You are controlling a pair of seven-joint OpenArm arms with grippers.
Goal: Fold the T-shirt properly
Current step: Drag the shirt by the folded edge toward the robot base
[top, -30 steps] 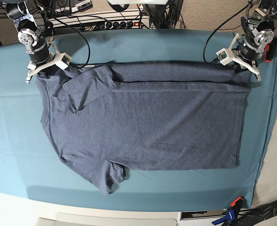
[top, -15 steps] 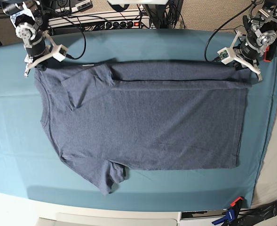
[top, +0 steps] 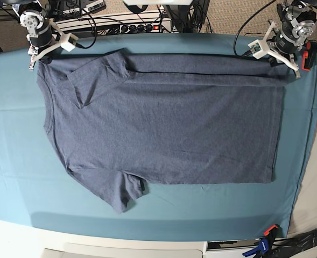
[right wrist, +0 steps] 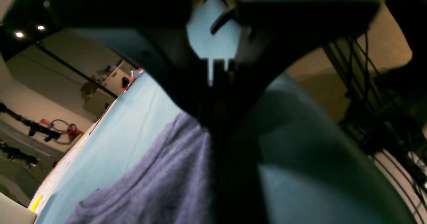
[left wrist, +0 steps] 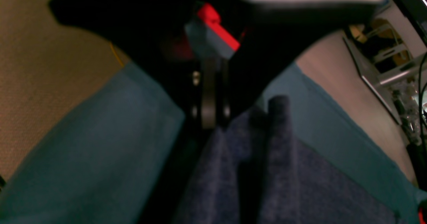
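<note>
Base view is showing the T-shirt (top: 163, 123) lying spread across the teal-covered worktop (top: 7, 140). The left tool (top: 279, 54) is pinching its far right corner, and the right tool (top: 40, 51) is gripping its far left corner.

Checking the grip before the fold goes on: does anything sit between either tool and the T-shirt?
Nothing visible does. The left tool is shut on the T-shirt at its far hem corner, and the right tool is shut on the far shoulder corner. Only the teal table cloth lies around it.
</note>
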